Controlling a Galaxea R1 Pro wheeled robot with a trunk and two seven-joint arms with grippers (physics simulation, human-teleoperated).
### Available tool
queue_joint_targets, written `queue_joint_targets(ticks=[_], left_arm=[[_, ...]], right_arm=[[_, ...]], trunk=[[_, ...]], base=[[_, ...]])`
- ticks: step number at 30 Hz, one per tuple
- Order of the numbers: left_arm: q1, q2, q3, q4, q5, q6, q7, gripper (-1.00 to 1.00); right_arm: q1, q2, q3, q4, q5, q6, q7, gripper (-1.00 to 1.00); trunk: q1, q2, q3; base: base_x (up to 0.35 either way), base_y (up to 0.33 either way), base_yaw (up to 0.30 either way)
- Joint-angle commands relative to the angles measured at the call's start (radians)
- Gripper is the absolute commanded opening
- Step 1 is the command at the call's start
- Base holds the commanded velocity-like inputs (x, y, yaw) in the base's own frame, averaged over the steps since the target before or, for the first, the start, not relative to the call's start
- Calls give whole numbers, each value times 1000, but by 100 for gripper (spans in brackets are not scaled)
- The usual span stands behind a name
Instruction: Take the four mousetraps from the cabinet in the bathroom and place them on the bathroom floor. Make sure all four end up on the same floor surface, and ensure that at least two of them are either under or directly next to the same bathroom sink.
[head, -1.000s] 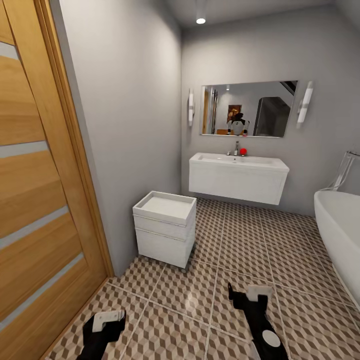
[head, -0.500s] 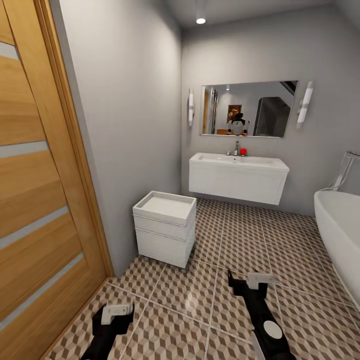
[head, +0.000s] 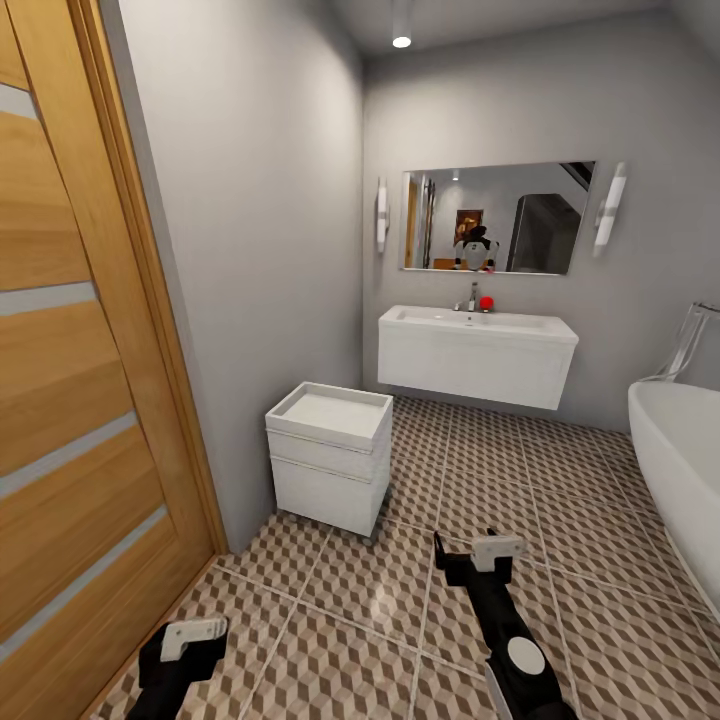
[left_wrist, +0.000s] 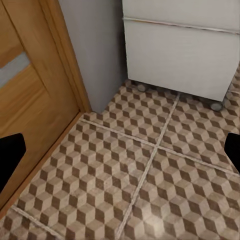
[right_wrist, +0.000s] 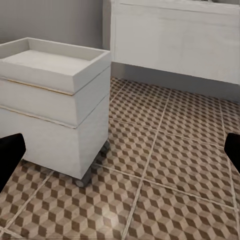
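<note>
Floor (head: 600, 590) of square tiles w/ brown, beige and white cube print runs across the grey-walled room. Wide white boxy sink (head: 476, 355) hangs on the far wall at 12 o'clock, small chrome tap (head: 472, 297) on top, mirror (head: 497, 217) above. Small white two-drawer box on wheels (head: 330, 457) sits near the left wall at 11. Wood door (head: 70, 380) at 9, white tub (head: 685, 470) at 3. Left gripper (head: 190, 640) and right gripper (head: 478, 556) both hang low over the tiles, fingers spread wide, nothing in them.
</note>
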Motion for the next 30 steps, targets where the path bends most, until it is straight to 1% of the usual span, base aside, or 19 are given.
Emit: queue_joint_targets(ticks=[1, 5, 8, 10, 14, 26, 30], left_arm=[[0, 0, 0, -1, -4, 5, 3, 100], [0, -5, -2, -9, -5, 5, 1, 100], [0, -5, -4, -14, -5, 7, 0, 100], [0, -11, -4, -17, -5, 8, 0, 100], [0, -16, -4, -17, -5, 8, 0, 100], [0, -19, -4, -18, -6, 7, 1, 100], [0, -27, -5, -18, -6, 5, 1, 100]], right_arm=[[-1, 0, 2, -2, 9, 12, -6, 100], [-1, 0, 5, -15, 11, 51, -6, 100], [-1, 0, 5, -38, 11, 56, -7, 100], [-1, 0, 4, -53, 11, 59, -7, 100], [-1, 0, 4, -58, 11, 58, -10, 100], [-1, 2, 1, -61, 11, 57, -18, 100], [-1, 2, 2, -63, 11, 57, -18, 100]], trunk=[[0, -1, -1], [0, -1, -1], [0, -1, -1], [0, -1, -1], [0, -1, -1], [0, -1, -1], [0, -1, -1]], base=[[0, 0, 0], [0, 0, 0], [0, 0, 0], [0, 0, 0], [0, 0, 87], [0, 0, 268], [-19, 0, 290]])
